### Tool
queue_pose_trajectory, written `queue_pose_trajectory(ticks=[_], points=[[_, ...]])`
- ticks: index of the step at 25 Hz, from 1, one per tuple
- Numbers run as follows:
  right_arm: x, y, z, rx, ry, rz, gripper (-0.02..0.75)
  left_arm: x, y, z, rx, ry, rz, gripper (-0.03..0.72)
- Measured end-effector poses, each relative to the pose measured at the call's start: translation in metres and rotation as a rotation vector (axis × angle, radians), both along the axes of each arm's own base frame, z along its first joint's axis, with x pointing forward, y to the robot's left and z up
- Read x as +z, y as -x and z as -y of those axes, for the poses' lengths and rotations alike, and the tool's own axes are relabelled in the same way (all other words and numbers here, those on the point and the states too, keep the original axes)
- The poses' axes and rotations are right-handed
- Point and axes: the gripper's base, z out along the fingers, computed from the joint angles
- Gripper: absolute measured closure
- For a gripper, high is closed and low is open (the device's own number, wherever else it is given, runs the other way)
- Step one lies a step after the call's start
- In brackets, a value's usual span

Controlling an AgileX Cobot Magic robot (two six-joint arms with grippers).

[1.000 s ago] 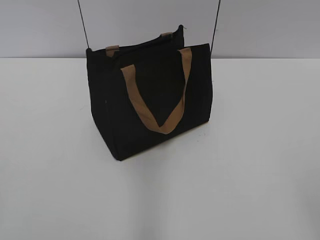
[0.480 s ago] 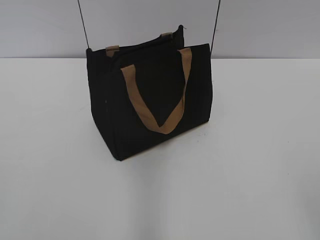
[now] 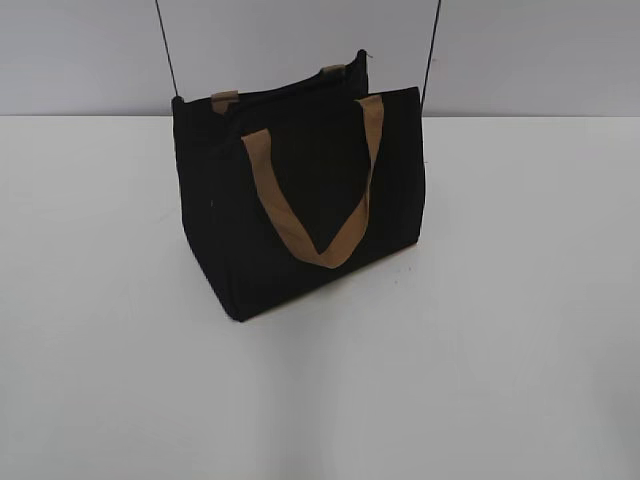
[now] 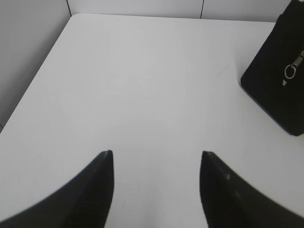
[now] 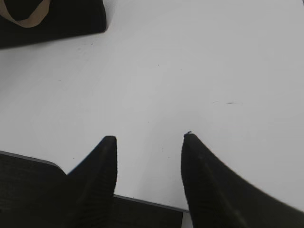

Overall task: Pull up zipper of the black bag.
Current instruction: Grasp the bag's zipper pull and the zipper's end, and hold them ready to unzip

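The black bag (image 3: 300, 200) stands upright at upper centre of the table (image 3: 520, 330), soft and likely to shift, so brace its side and pinch the small silver pull tab (image 4: 290, 71) while left gripper (image 4: 156, 154) and right gripper (image 5: 149, 137) hang apart, empty.

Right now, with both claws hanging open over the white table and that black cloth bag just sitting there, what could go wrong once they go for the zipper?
1. The boxy black fabric bag stands free on the white table, unheld, so a one-sided tug might tip or drag it.
2. The small silver zipper pull is tiny; the open left gripper might miss it.
3. The tan strap handle drapes down the bag's front and could snag the open right gripper.
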Motion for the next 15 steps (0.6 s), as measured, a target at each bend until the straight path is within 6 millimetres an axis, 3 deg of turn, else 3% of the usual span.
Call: queue_pose_trajectory(ticks=[4, 7, 15], points=[[0.0, 0.0, 0.0, 0.0, 0.0, 0.001, 0.395, 0.019, 0.0, 0.001, -0.006, 0.008, 0.13, 0.256], [0.0, 0.0, 0.0, 0.0, 0.0, 0.001, 0.395, 0.031, -0.012, 0.002, -0.016, 0.024, 0.167, 0.256], [0.0, 0.0, 0.0, 0.0, 0.0, 0.001, 0.395, 0.05, -0.079, 0.007, -0.063, 0.035, 0.215, 0.256]])
